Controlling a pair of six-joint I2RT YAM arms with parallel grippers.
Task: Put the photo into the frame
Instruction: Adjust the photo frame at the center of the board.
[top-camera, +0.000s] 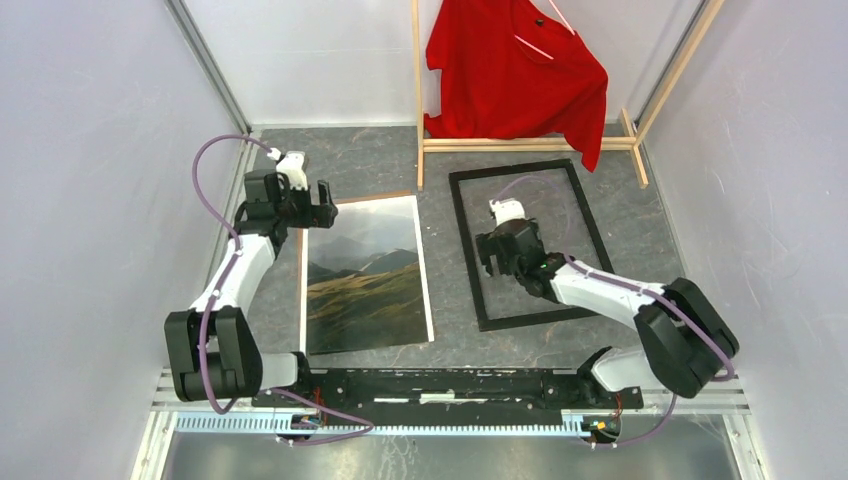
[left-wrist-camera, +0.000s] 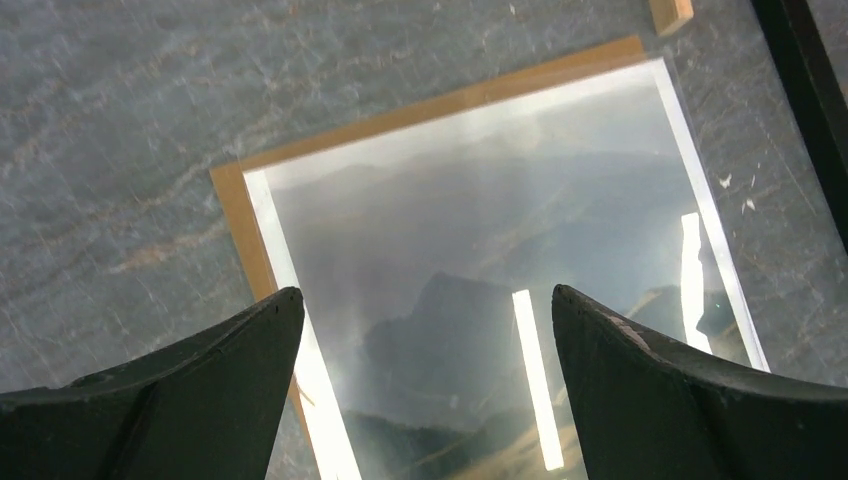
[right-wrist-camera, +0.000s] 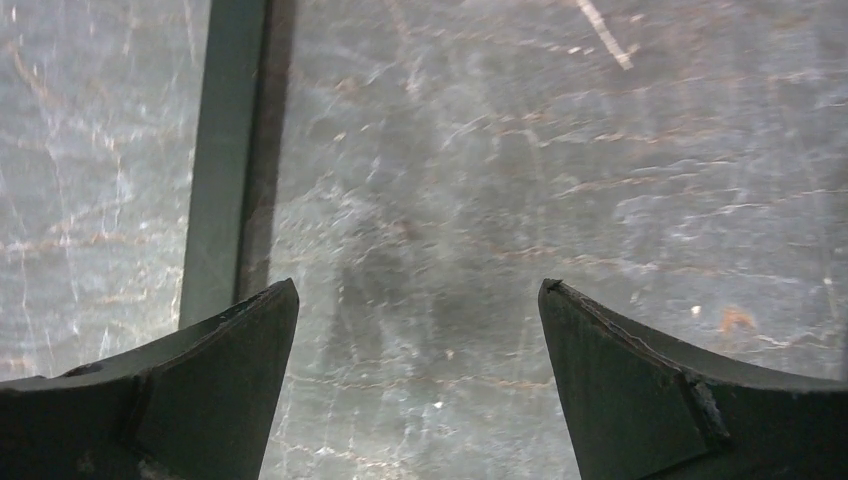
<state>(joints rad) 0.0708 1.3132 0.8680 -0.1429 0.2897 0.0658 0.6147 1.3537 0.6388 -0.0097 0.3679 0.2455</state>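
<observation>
Seemingly untouched, photo (top-camera: 367, 275) lies beside frame (top-camera: 530, 318).

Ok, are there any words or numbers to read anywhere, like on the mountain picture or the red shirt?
There is no text to read in any view.
photo: only mountains, hills and sky, no writing; the bright bars on it in the left wrist view are glare.
frame: plain black rails, no label.
red shirt: plain, no print seen.
</observation>
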